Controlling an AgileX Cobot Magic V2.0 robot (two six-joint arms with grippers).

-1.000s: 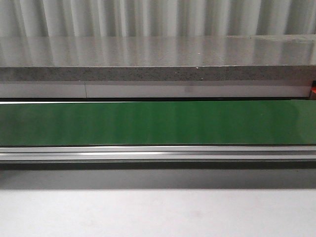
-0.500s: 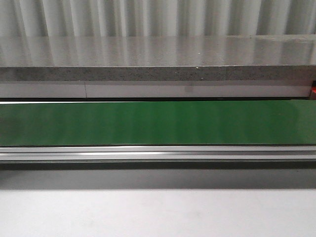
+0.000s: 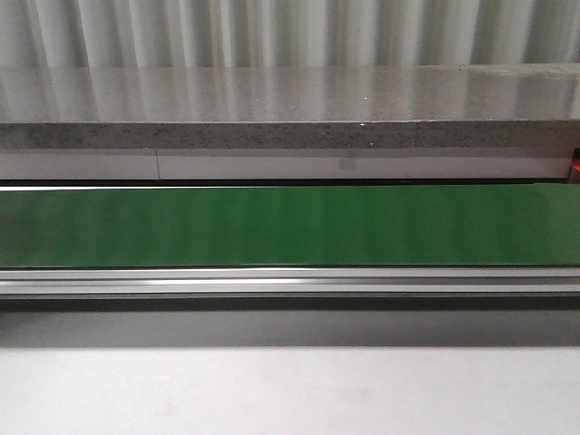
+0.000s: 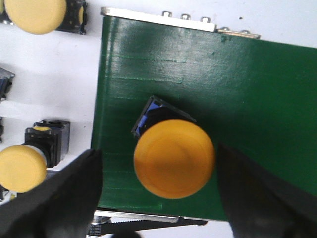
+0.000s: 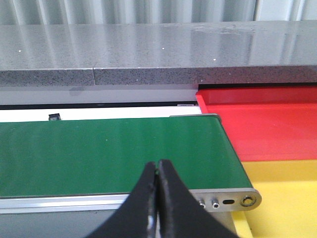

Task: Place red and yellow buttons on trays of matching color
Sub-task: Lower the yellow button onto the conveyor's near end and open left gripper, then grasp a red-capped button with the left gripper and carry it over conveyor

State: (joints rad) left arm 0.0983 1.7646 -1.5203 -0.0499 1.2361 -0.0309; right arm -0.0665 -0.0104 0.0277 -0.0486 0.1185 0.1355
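Unchanged over the last second in the front view: green conveyor belt (image 3: 290,227) bare, no arm in sight, so no progress there. At the belt's end, left end effector (image 4: 163,198) spread wide astride a yellow button (image 4: 174,158), clear of it on both sides; grasp likely next. Spare yellow buttons (image 4: 22,167) on the white bench (image 4: 49,74) beside the belt. Right end effector (image 5: 157,198) pressed together, empty, near red tray (image 5: 267,129) and yellow tray (image 5: 287,198). Behind: speckled stone ledge (image 3: 290,136), corrugated wall (image 3: 290,32).

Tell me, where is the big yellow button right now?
In the left wrist view, the yellow button sits on the green belt near its end, between the open left hand's fingers.
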